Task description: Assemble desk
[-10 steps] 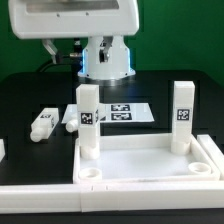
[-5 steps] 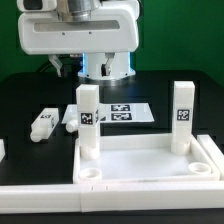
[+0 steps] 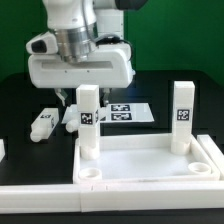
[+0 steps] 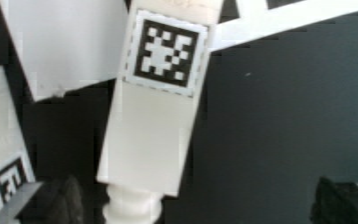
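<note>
The white rimmed tabletop (image 3: 150,160) lies at the front with two white tagged legs standing in its far corners, one on the left (image 3: 89,120) and one on the right (image 3: 181,115). A loose leg (image 3: 42,122) lies on the black table at the exterior view's left. Another loose leg (image 3: 71,117) lies behind the left standing leg; the wrist view shows it (image 4: 158,110) lying flat, tag up. My gripper (image 3: 70,100) hangs low over this leg. It is open and empty (image 4: 197,200), its dark fingertips (image 4: 51,200) to either side of the leg's end.
The marker board (image 3: 132,112) lies flat behind the tabletop, and a strip of it shows in the wrist view (image 4: 282,25). A white part's edge (image 3: 2,150) shows at the exterior view's far left. More white tagged pieces (image 4: 7,175) lie close beside the leg.
My gripper has come down from the top of the exterior view, ending low behind the left standing leg. The desk parts have not moved.
</note>
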{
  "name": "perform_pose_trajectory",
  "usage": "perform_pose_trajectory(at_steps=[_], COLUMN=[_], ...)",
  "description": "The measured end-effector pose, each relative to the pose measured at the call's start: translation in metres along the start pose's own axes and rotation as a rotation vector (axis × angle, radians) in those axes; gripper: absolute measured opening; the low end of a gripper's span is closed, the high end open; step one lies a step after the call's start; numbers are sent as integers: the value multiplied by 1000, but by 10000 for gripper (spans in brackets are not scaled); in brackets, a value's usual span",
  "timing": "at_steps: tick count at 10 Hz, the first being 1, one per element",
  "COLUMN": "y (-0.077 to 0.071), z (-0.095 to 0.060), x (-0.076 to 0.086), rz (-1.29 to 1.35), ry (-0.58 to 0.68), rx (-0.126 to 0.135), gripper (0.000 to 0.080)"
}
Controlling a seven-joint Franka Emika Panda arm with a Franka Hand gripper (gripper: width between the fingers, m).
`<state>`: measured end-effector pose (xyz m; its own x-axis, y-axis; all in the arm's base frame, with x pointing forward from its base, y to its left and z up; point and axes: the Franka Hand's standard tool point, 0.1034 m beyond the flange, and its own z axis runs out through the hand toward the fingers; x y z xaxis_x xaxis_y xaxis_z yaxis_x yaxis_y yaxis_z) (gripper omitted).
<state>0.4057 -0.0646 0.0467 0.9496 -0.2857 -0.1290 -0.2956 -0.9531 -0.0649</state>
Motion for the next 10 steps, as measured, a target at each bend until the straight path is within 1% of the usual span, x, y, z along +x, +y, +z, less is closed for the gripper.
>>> perform_pose_trajectory(at_steps=[2, 3, 4, 5, 6, 7, 8, 9, 10], y=[-3, 0, 10, 14, 15, 15, 7, 0, -5], z=[-1, 1, 6, 13, 22, 32, 40, 43, 45], x=[0, -1, -4, -12, -20, -25, -27, -26, -26], rz=[-3, 3, 43, 75, 82, 93, 128, 139, 113], ry=[-1, -4, -14, -29, -40, -36, -48, -50, -53], rx=[1, 4, 18, 19, 10, 3, -2, -6, -9], gripper=[648, 648, 648, 648, 648, 648, 648, 648, 619])
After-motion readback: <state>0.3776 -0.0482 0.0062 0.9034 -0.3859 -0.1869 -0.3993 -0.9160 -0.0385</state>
